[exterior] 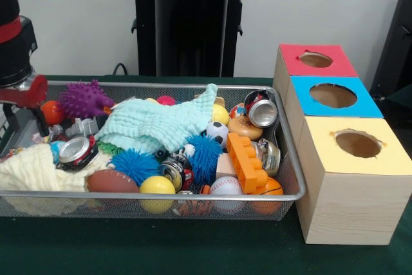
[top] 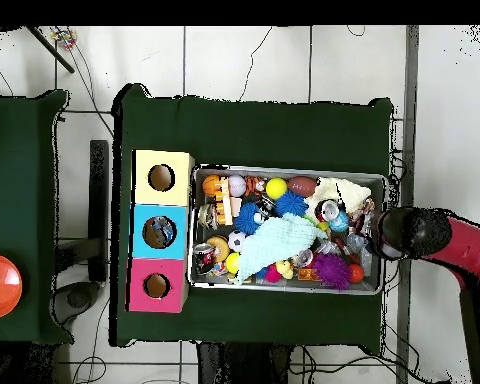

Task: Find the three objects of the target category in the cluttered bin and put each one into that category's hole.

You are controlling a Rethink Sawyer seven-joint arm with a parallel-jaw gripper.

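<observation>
From the front, you see the gripper (exterior: 29, 104) at the bin's (exterior: 161, 196) left end; it is open and holding nothing. The nearest can (exterior: 78, 151) lies just right of it, end-on. No label is legible.

From overhead, the arm (top: 424, 235) enters at the bin's right end, the boxes (top: 161, 230) at its opposite end

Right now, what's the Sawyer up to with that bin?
The arm sits at one end of the wire bin, beside the purple spiky toy and a crushed can. The gripper itself is open and holds nothing. The bin is still packed with balls, cans and cloths, a mint cloth draped over the middle. The red, blue and yellow holes stand beside it.
</observation>
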